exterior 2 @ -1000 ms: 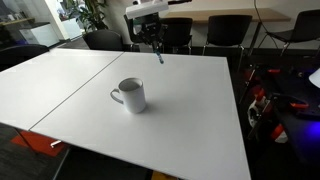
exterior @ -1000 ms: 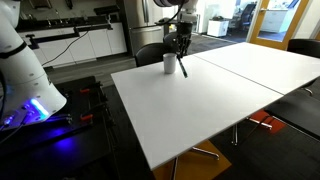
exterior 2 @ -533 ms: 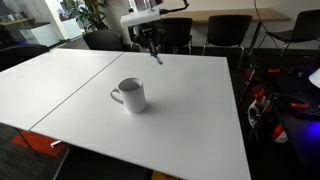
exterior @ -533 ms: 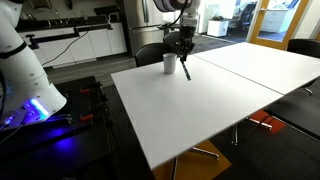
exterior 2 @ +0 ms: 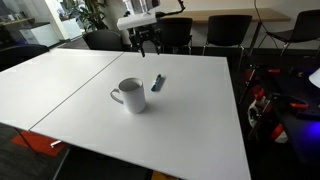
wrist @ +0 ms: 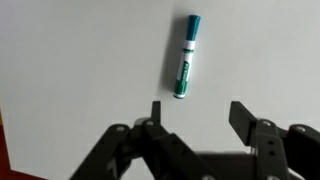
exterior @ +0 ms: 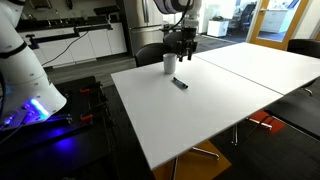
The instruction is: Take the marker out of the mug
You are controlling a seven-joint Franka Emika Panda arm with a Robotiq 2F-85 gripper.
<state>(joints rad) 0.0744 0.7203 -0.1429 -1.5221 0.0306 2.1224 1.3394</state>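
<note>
The marker (wrist: 187,57), teal with a white label in the wrist view, lies flat on the white table (wrist: 70,60), apart from everything. In both exterior views it is a short dark stick (exterior: 180,84) (exterior 2: 157,83) on the tabletop beside the small grey-white mug (exterior: 170,64) (exterior 2: 131,95). My gripper (wrist: 197,113) hangs above the marker, open, with nothing between its fingers (wrist: 244,118). From outside, the gripper (exterior: 183,46) (exterior 2: 147,42) is well above the table. The mug does not show in the wrist view.
The big white table (exterior: 210,105) (exterior 2: 90,75) has a seam down its middle. Black chairs (exterior 2: 222,30) stand along its far edge. My arm's white base with blue light (exterior: 30,95) stands on a dark stand off the table's side.
The gripper held the marker up in the air before; its jaws have opened and the marker has dropped onto the table beside the mug. The gripper has come down slightly.
</note>
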